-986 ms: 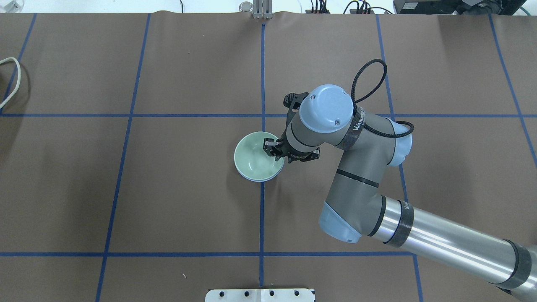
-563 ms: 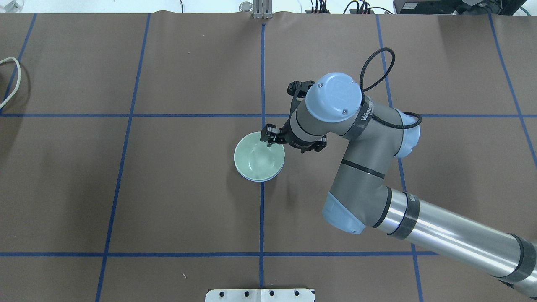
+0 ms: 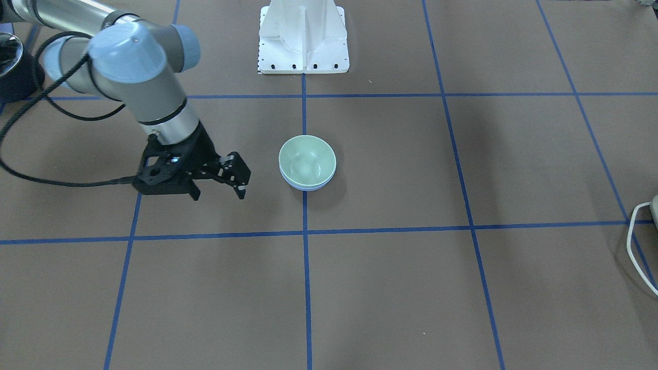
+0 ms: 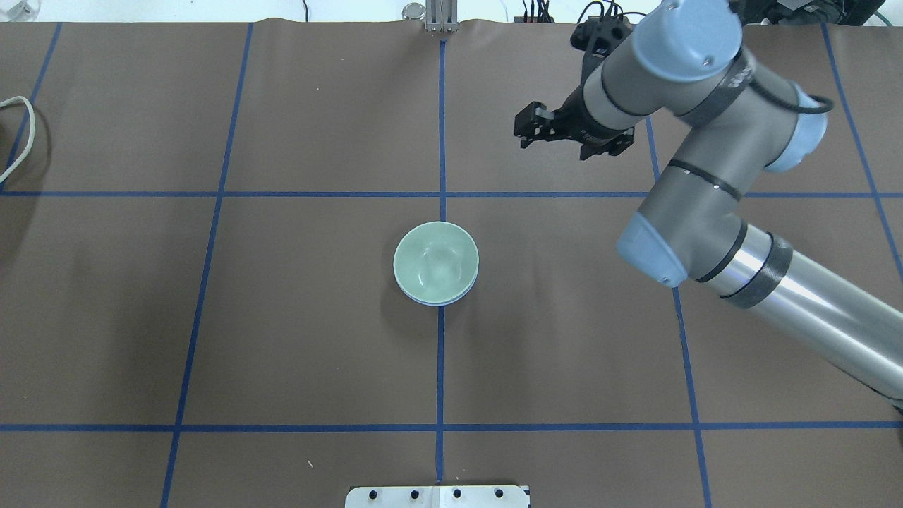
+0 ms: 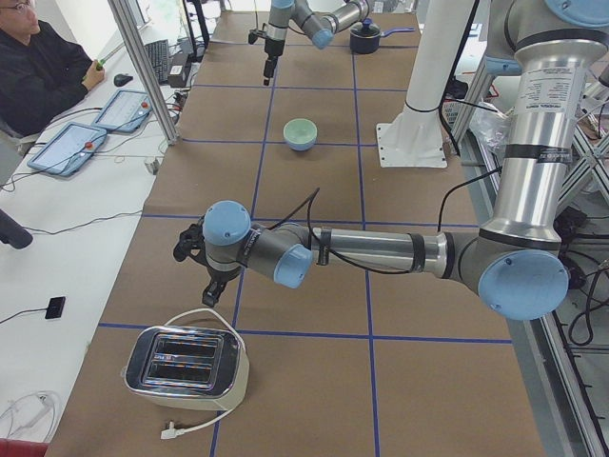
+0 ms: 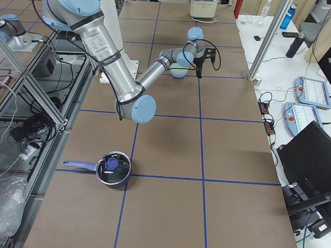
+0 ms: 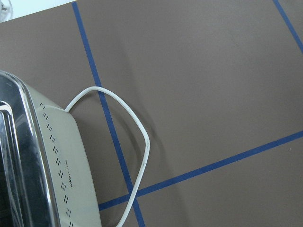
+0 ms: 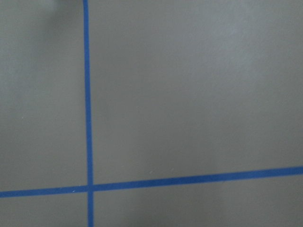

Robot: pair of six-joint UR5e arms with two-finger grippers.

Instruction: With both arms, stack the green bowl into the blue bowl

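Observation:
The pale green bowl point(image 4: 435, 259) sits nested inside the blue bowl point(image 4: 432, 302) at the table's middle; only the blue rim shows under it. Both show in the front view too, green bowl point(image 3: 307, 158), blue bowl point(image 3: 307, 186). My right gripper point(image 4: 555, 144) is open and empty, off the bowls toward the far right; in the front view point(image 3: 218, 194) it hangs left of the bowls. My left gripper point(image 5: 211, 288) shows only in the left side view, over the toaster end of the table; I cannot tell if it is open or shut.
A silver toaster point(image 5: 186, 367) with a white cable point(image 7: 137, 137) lies under the left wrist. A dark pot with a lid point(image 6: 111, 168) stands at the right end. The white pedestal point(image 3: 303, 36) is at the robot's side. A person sits beyond the far edge.
My right gripper has let go of the green bowl's rim, risen and moved away to the far right. The green bowl stays in the blue bowl.

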